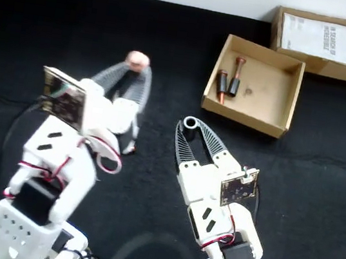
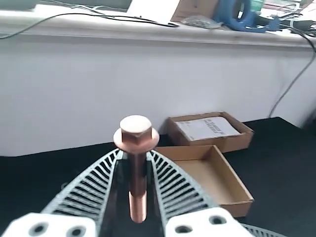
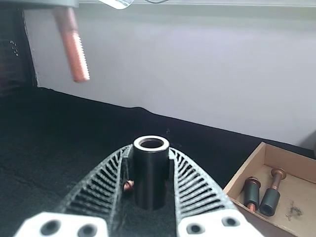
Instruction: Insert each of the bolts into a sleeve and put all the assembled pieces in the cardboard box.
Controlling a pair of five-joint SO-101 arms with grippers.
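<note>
Bolt [image 2: 134, 197] stood head-up, pinched in the left gripper [image 2: 135, 155]. Right gripper [image 3: 150, 150] clamped the sleeve [image 3: 150, 177], both outside the cardboard box [image 1: 264, 94].

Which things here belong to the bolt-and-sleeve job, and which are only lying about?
Job: bolt in left pincer; sleeve in right pincer; loose bolt; cardboard box; two assembled pieces inside it.
Lying about: second box holding a paper sheet; blue object.
</note>
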